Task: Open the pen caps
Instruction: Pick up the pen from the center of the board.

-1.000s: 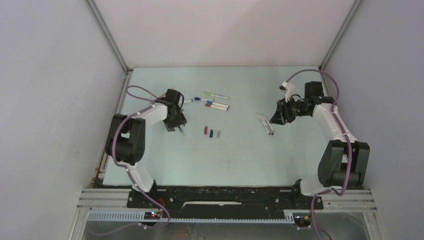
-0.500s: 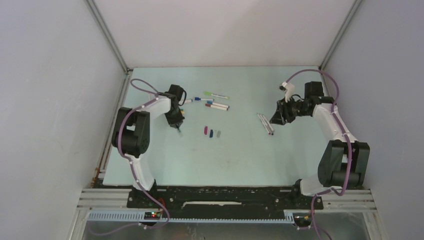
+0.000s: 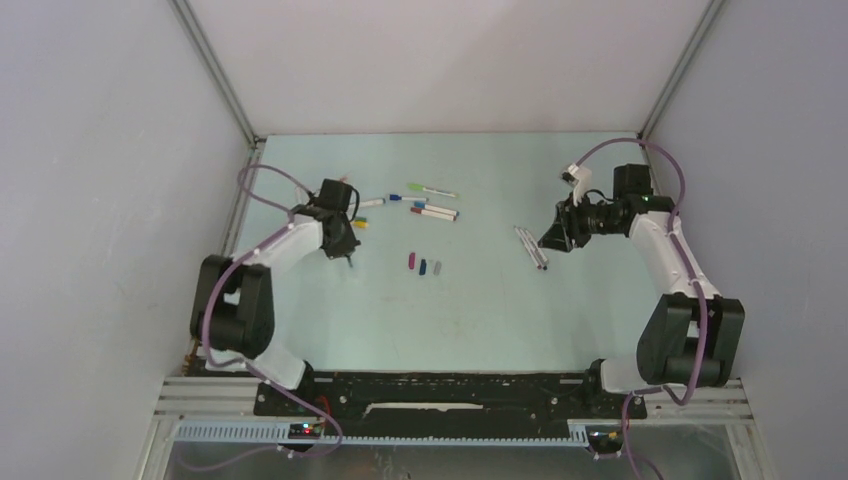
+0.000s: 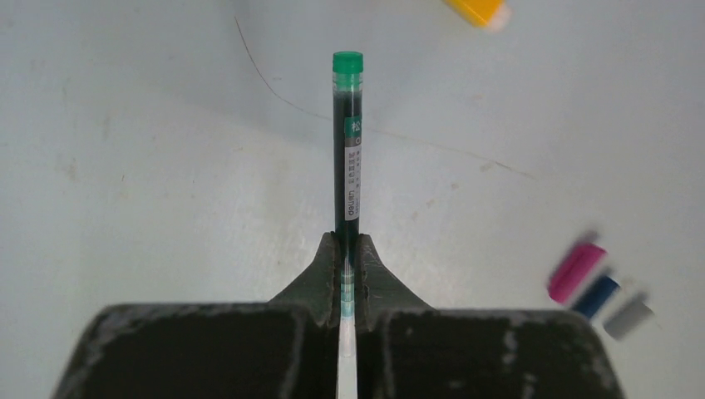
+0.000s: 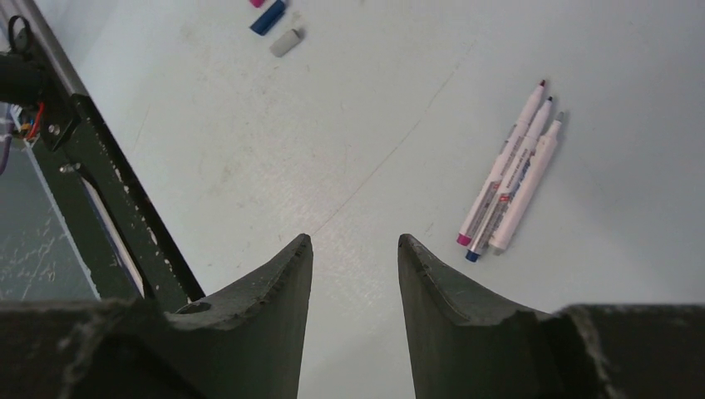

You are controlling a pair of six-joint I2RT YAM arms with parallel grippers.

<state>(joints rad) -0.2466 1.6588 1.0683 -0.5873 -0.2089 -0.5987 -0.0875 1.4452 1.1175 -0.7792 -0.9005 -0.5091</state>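
Noted left end effector (image 4: 347, 249) pinching green pen (image 4: 348, 150) low on its barrel, fingers pressed against both sides, green end pointing away from wrist. Cannot tell whether that end is a cap. Spotted orange cap (image 4: 478, 10) on counter (image 4: 150, 166) beyond pen's far end, apart from it. Counted three loose caps side by side, mid-counter: pink cap (image 4: 576, 272), blue cap (image 4: 596, 296), grey cap (image 4: 628, 317). Logged right end effector (image 5: 355, 249) spread, gripping nothing, over counter's right side. Recorded three uncapped pens (image 5: 507, 195) lying parallel and touching, near it. Saw further pens (image 3: 437, 212) with coloured ends at far centre.
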